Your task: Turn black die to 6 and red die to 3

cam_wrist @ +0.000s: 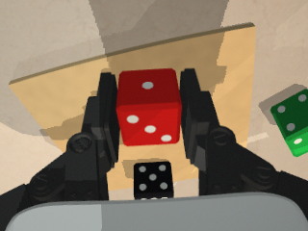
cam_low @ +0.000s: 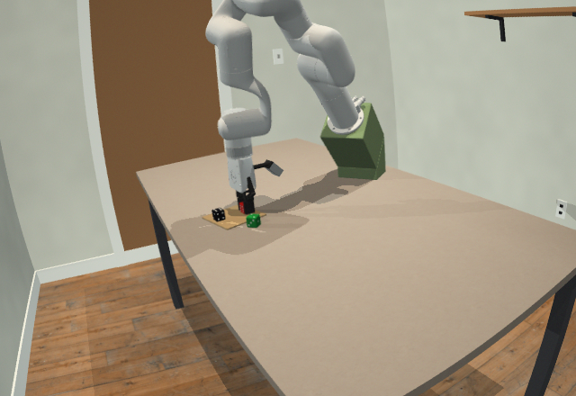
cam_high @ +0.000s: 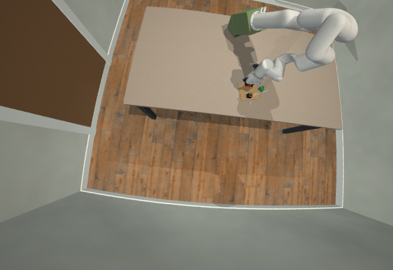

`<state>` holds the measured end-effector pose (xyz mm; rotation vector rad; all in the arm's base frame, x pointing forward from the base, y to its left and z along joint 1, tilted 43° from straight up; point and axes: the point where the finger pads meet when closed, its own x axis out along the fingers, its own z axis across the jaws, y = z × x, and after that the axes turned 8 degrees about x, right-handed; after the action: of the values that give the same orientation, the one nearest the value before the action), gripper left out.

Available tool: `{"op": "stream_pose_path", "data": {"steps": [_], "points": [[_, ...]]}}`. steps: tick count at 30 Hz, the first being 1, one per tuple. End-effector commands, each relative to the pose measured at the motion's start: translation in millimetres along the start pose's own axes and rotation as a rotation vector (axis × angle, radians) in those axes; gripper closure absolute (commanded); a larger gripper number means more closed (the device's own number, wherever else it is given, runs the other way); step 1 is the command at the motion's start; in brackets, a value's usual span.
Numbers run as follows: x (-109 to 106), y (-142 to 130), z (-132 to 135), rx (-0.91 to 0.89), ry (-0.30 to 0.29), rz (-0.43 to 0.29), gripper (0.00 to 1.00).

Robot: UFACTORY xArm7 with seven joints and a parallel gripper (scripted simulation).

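The red die [cam_high: 249, 84] [cam_low: 241, 207] [cam_wrist: 150, 124] appears to rest on the tan mat [cam_high: 241, 92] [cam_low: 228, 225] [cam_wrist: 48, 89], 3 on its bright top and 1 on the darker side facing the wrist camera. My gripper [cam_high: 248, 83] [cam_low: 245, 207] [cam_wrist: 148, 89] is open narrowly, a finger close on each side of it. The black die [cam_high: 249, 95] [cam_low: 218, 213] [cam_wrist: 153, 177] lies on the mat, 5 on its camera-facing side. In the wrist view its top is mostly hidden by the gripper body; a row of pips shows at its edge.
The green die [cam_high: 261, 88] [cam_low: 253, 220] [cam_wrist: 291, 115] lies on the table [cam_high: 183, 57] [cam_low: 372, 261] just beside the mat. Its camera-facing side is dark, with its top brighter and cut off in the wrist view. The green robot base [cam_high: 241, 24] [cam_low: 358, 154] stands at the table's back.
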<state>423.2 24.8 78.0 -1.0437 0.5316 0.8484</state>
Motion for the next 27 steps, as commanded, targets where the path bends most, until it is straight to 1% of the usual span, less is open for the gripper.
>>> {"op": "stream_pose_path", "data": {"steps": [1, 3, 4, 15, 18, 22, 27], "points": [[0, -1, 0, 0.001, 0.001, -0.002, 0.57], [0, -1, 0, 0.001, 0.001, -0.002, 0.57], [0, -1, 0, 0.001, 0.001, -0.002, 0.53], [-1, -1, 0, 0.001, 0.001, -0.002, 0.53], [-3, -1, 0, 0.001, 0.001, -0.002, 0.53], [-17, -1, 0, 0.001, 0.001, -0.002, 0.53], [-45, -1, 0, 0.001, 0.001, -0.002, 0.53]]}}
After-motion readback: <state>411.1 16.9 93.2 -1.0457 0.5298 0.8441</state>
